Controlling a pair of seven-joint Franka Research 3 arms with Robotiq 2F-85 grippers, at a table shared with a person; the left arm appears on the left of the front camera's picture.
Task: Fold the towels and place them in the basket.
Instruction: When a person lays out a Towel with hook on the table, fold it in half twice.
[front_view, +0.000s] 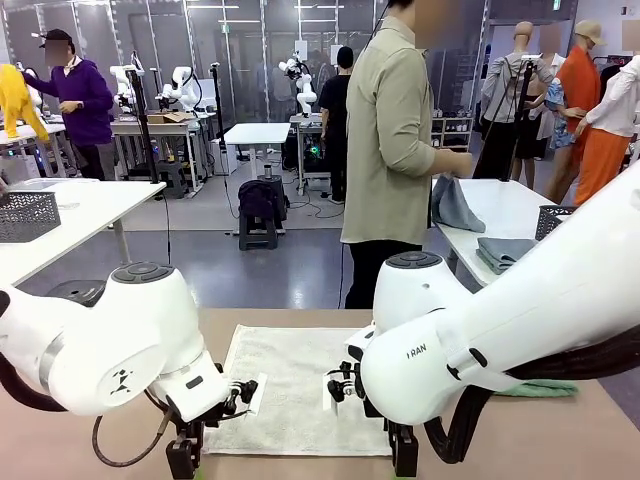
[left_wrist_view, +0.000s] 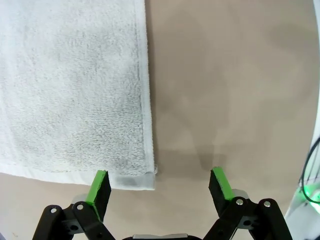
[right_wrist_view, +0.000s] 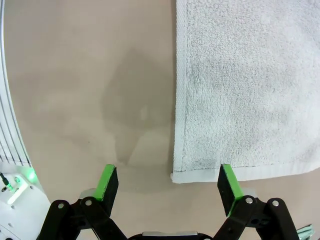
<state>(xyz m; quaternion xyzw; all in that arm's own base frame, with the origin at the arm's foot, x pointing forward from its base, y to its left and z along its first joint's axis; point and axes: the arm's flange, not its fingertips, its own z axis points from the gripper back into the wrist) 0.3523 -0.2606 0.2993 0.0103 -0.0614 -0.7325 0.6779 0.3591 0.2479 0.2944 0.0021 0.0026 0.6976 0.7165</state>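
The cream towel (front_view: 300, 385) is laid flat on the table (front_view: 90, 440), between the two arms, presumably ready for folding. Its near left corner is straddled by the left gripper (left_wrist_view: 160, 180) and its near right corner by the right gripper (right_wrist_view: 169, 177), likely for a paired pinch. Both sets of fingers are spread wide, and nothing is held. A mint towel (front_view: 540, 388) is glimpsed at the table's right.

Front view across table (front_view: 560, 440); both wrist views down, close, sharing cream towel (left_wrist_view: 70, 90).
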